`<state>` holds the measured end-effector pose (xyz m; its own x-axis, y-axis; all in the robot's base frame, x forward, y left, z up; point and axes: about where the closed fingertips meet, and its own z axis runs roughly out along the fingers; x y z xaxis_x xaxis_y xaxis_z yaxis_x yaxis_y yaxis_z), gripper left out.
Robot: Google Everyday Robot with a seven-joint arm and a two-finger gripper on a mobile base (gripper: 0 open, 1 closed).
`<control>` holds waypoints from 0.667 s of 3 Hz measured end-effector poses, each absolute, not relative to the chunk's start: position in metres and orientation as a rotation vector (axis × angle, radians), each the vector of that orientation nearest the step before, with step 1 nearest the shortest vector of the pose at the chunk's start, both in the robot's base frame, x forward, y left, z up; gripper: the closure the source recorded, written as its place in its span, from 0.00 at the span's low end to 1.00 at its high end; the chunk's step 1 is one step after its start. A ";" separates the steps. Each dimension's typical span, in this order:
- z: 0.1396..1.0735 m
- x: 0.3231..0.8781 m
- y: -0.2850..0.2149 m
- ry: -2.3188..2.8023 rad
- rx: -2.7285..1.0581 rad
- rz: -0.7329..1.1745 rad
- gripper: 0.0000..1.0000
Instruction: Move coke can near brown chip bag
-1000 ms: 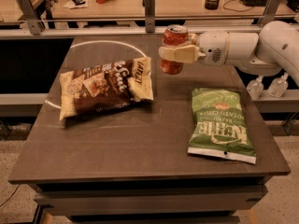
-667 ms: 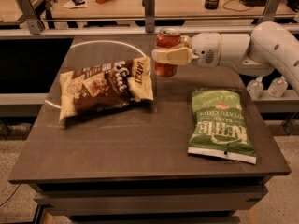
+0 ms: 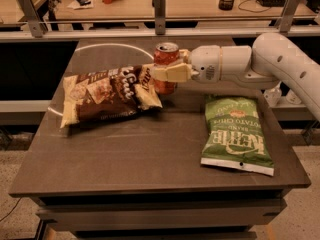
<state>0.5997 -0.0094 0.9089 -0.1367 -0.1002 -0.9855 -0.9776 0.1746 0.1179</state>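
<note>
The coke can [image 3: 164, 57] is red with a silver top and stands upright at the back middle of the dark table [image 3: 150, 159]. My gripper [image 3: 166, 72] reaches in from the right and is shut on the can, its cream fingers [image 3: 172, 73] across the can's front. The brown chip bag [image 3: 107, 94] lies flat on the left, dark brown with cream-yellow ends. The can is right beside the bag's right end, touching or nearly so.
A green kettle chip bag [image 3: 235, 134] lies flat on the right of the table. My white arm [image 3: 260, 61] stretches over the table's back right. A metal rail [image 3: 160, 29] runs behind the table, with a cluttered desk beyond it.
My gripper has carried the coke can to the left, from the table's back middle-right to right beside the brown chip bag's right end.
</note>
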 end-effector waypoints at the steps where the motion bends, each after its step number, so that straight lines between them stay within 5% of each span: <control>1: 0.897 0.595 0.003 1.465 -1.101 1.090 1.00; 2: 0.888 0.593 0.013 1.471 -1.081 1.088 1.00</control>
